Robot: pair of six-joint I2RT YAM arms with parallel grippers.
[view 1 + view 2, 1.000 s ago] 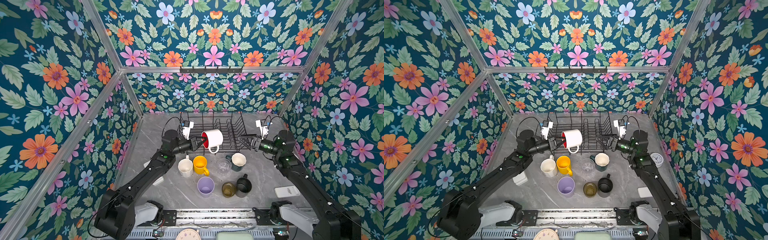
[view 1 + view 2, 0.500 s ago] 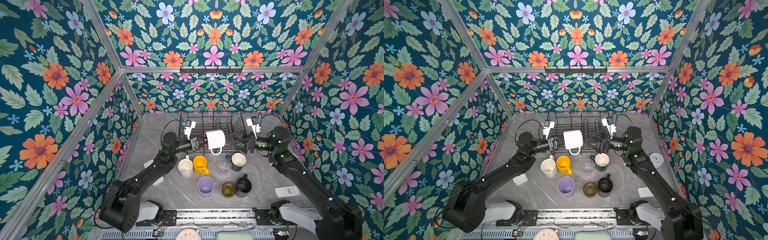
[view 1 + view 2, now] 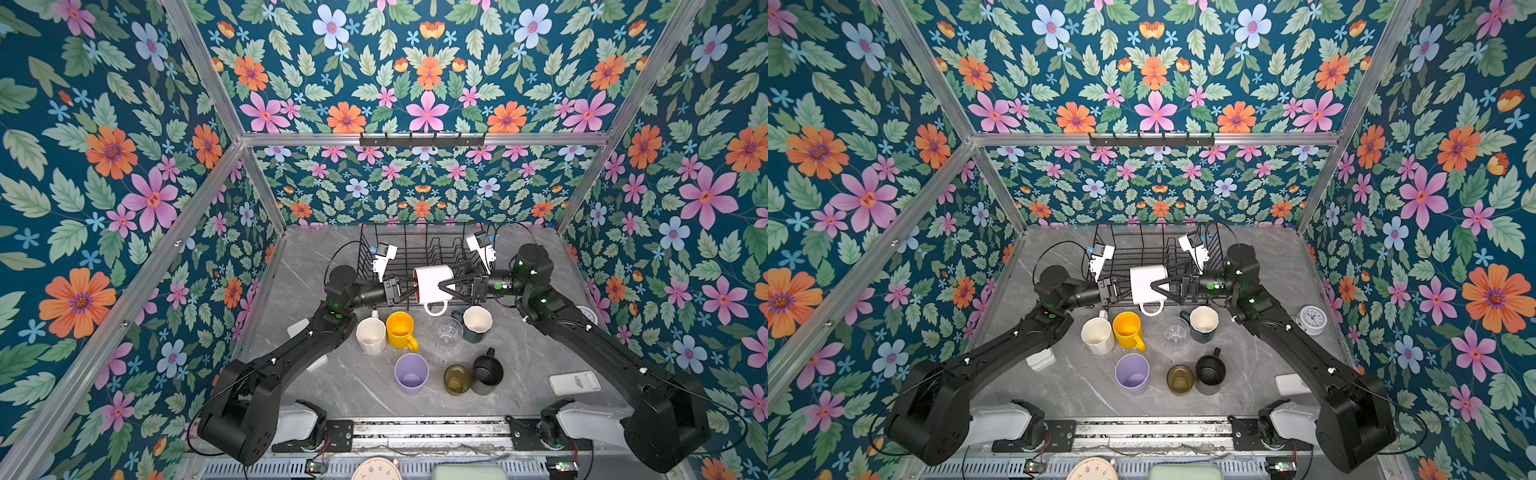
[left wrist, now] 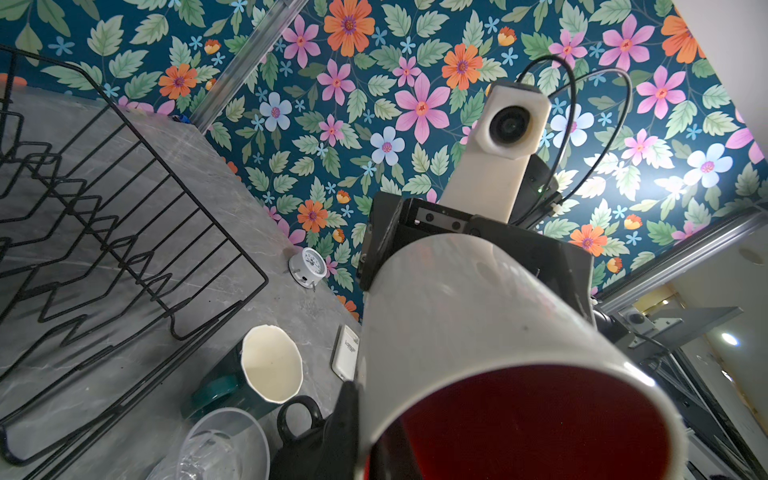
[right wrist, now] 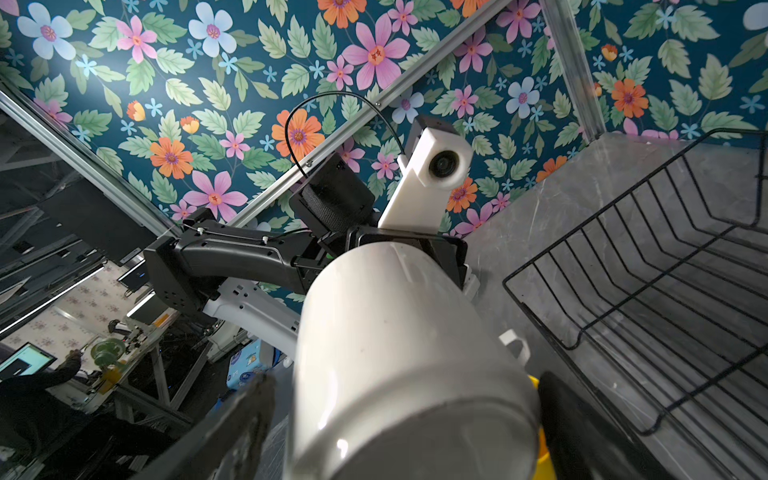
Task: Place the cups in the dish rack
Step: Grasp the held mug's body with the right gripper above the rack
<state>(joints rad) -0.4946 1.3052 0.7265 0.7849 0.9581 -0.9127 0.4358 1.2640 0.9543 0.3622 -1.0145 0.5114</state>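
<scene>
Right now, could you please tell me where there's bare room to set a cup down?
The dish rack is empty throughout. Bare table lies between the lilac tumbler and the front rail, and between the black mug and the flat white device. It is crowded from the white mug across to the dark green mug.

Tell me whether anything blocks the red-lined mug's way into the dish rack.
Nothing visible does. The red-lined mug, held by the left gripper, hangs at the near rim of the dish rack; the rack holds no cups.
</scene>
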